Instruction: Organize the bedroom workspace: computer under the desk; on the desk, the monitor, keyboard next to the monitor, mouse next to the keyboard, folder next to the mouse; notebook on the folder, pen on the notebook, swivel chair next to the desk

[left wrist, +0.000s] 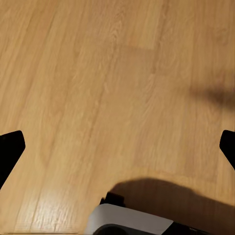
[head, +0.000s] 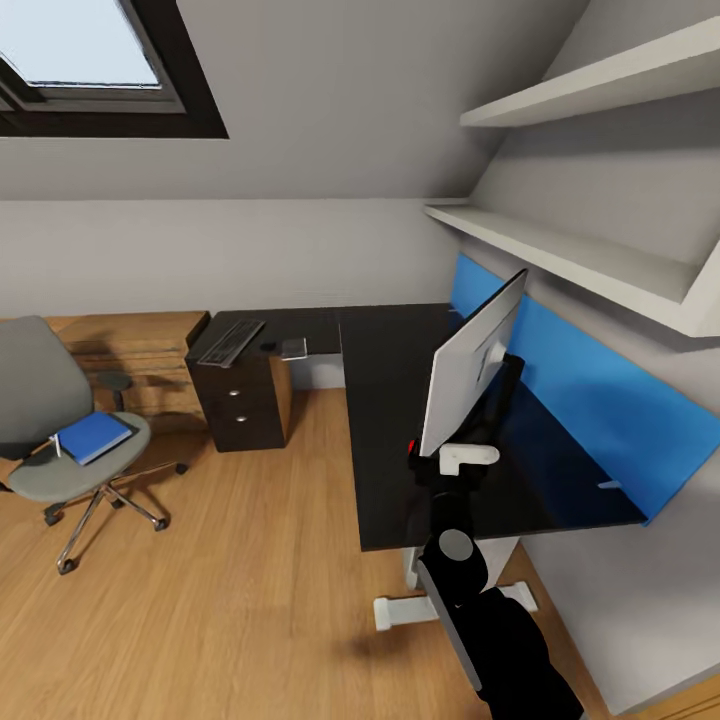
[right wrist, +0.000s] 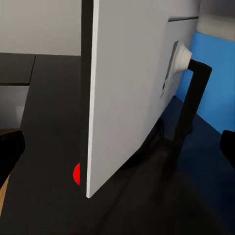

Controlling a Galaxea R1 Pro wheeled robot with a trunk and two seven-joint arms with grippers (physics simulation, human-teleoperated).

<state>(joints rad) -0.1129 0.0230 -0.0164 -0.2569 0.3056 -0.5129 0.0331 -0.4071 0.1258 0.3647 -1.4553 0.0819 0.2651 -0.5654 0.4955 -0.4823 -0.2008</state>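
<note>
My right pincer (right wrist: 117, 147) stands wide, fingertips either side of the monitor (right wrist: 132, 88) without touching it; the arm reaches up over the tabletop's (head: 390, 440) near edge. My left pincer (left wrist: 117, 147) is wide too, over bare wood floor (left wrist: 98, 73). The keyboard (head: 230, 342) lies at the tabletop's far left end. The blue folder (head: 93, 436) rests on the swivel chair (head: 50, 420), well apart.

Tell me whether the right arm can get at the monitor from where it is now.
Probably yes: the right gripper sits open right at the monitor's lower edge on the desk, fingertips either side, nothing between them.
</note>
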